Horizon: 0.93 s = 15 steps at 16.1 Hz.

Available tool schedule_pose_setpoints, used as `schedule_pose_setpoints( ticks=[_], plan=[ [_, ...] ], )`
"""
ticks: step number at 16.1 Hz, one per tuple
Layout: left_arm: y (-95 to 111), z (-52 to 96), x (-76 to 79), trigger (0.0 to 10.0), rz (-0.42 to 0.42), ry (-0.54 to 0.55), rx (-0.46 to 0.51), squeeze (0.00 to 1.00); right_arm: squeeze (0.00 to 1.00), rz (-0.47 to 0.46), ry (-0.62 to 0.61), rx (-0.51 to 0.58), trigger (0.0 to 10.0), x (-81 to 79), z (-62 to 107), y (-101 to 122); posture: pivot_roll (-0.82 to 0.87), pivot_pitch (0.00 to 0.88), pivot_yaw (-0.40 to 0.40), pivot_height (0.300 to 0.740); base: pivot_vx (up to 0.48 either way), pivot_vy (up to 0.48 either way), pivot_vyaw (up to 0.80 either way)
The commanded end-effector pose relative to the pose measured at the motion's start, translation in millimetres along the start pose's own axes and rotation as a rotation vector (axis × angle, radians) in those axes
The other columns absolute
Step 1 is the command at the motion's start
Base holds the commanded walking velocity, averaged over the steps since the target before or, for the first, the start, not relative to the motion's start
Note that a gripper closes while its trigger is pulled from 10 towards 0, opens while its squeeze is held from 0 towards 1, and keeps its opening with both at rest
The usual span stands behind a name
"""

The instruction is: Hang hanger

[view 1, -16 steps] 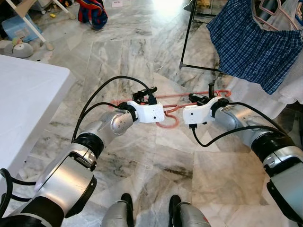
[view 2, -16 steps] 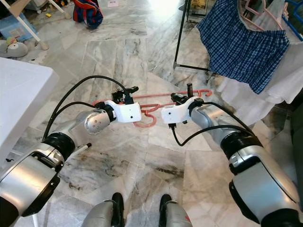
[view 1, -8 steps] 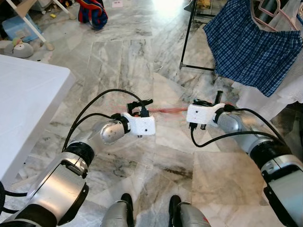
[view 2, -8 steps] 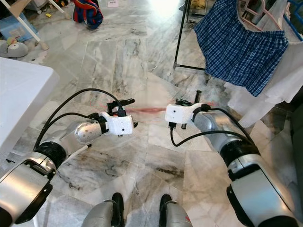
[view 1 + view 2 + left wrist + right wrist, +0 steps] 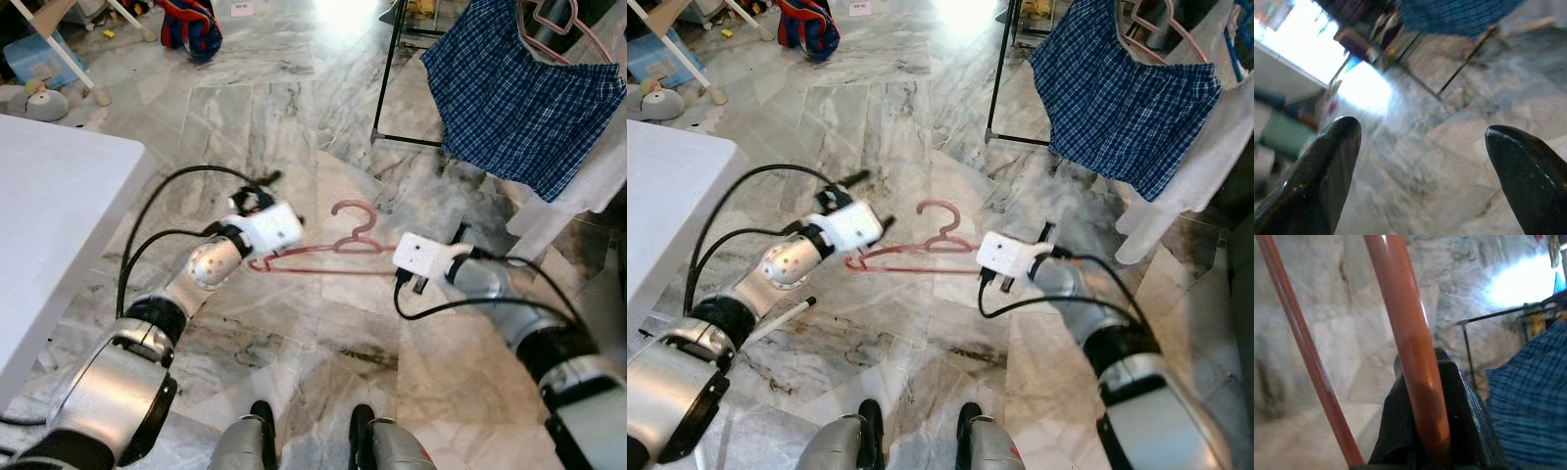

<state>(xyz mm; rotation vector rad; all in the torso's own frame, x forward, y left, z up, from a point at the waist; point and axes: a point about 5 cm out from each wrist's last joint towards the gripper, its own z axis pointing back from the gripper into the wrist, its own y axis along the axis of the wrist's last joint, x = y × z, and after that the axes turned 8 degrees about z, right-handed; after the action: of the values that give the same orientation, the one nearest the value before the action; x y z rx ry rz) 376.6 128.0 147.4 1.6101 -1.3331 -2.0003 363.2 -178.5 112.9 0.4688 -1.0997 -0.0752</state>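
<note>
A pink-red hanger [image 5: 328, 257] hangs level over the marble floor with its hook [image 5: 358, 213] pointing away from me. My right gripper [image 5: 406, 274] is shut on the hanger's right end. In the right wrist view the hanger's bar [image 5: 1410, 347] sits clamped between the black fingers [image 5: 1459, 431]. My left gripper [image 5: 1420, 161] is open with nothing between its fingers. It is blurred, just above and left of the hanger's left end [image 5: 257, 264], apart from it.
A black clothes rack [image 5: 390, 73] stands ahead to the right. On it a blue plaid shirt [image 5: 519, 93] hangs from a pink hanger [image 5: 563, 24], with a white garment [image 5: 588, 186] beside it. A white table [image 5: 49, 215] is at my left. My feet [image 5: 313, 441] stand on the floor.
My left gripper has let go of the hanger and swung to the left. The hanger now hangs from my right gripper alone, which moved slightly lower.
</note>
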Motion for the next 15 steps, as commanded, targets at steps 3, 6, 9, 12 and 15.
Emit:
schedule_pose_setpoints(
  ticks=[3, 6, 9, 12, 15],
  plan=[
    [-31, 18.8, 10.3, 10.0, 0.24, 0.131, -0.128, 1.0, 0.0, -0.297, -0.053, -0.01, 0.0, -18.3, 3.7, -2, 0.01, 0.275, 0.015, 0.74, 0.0, 0.0, 0.0],
    [-61, 43.8, 25.7, 10.0, 0.56, 0.317, -0.254, 0.0, 0.0, -0.734, -0.25, -0.062, 0.0, -32.1, 13.3, -4, 0.01, 0.26, 0.002, 0.74, 0.0, 0.0, 0.0],
    [-74, 59.0, 36.9, 10.0, 0.654, 0.364, -0.306, 0.0, 0.0, -0.944, -0.405, -0.123, 0.0, -34.3, 24.8, -12, 0.0, 0.249, -0.011, 0.74, 0.0, 0.0, 0.0],
    [-74, 60.5, 49.0, 10.0, 0.734, 0.324, -0.303, 0.0, 0.0, -0.963, -0.5, -0.233, 10.0, -34.7, 35.3, -23, -0.01, 0.241, -0.02, 0.74, 0.0, 0.0, 0.0],
    [-61, 52.6, 52.2, 10.0, 0.778, 0.294, -0.249, 0.0, 0.0, -1.012, -0.523, -0.253, 10.0, -36.6, 42.3, -20, -0.03, 0.237, -0.029, 0.74, 0.0, 0.0, 0.0]
  ],
)
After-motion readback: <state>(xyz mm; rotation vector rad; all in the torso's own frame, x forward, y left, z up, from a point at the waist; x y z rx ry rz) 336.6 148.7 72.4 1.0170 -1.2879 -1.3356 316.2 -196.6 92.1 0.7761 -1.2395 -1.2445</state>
